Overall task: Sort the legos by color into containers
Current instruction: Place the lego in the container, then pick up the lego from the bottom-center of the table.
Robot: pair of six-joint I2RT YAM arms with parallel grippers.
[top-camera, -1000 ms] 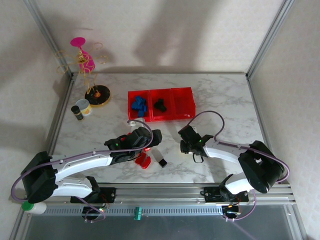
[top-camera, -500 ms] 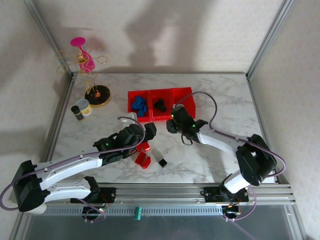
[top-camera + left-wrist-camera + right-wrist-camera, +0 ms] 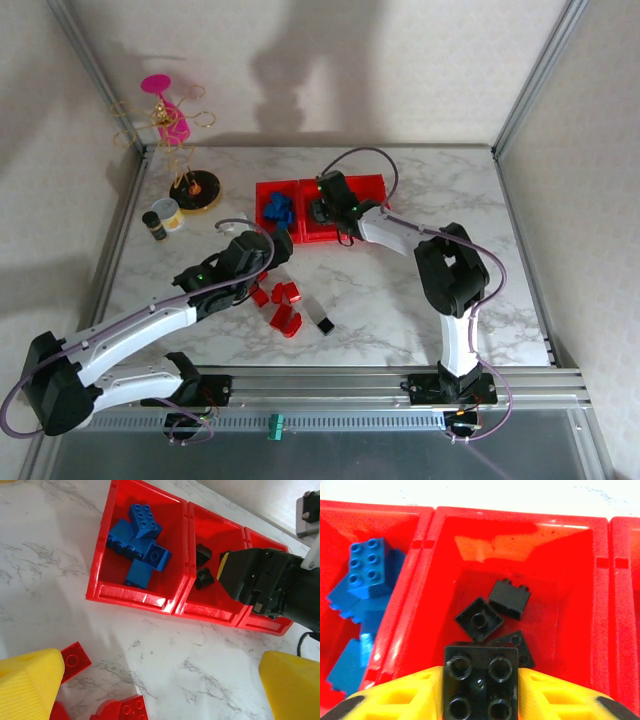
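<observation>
Bearing red legos, marble table, beige walls

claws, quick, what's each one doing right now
left claw: open, nothing between its fingers
right claw: closed on a black brick, over the middle bin

left hand spread wide, arm stretched forward; right hand, arm outstretched, pinches a black lego.

No legible text, label, brand, number or sign on the legos or the containers
</observation>
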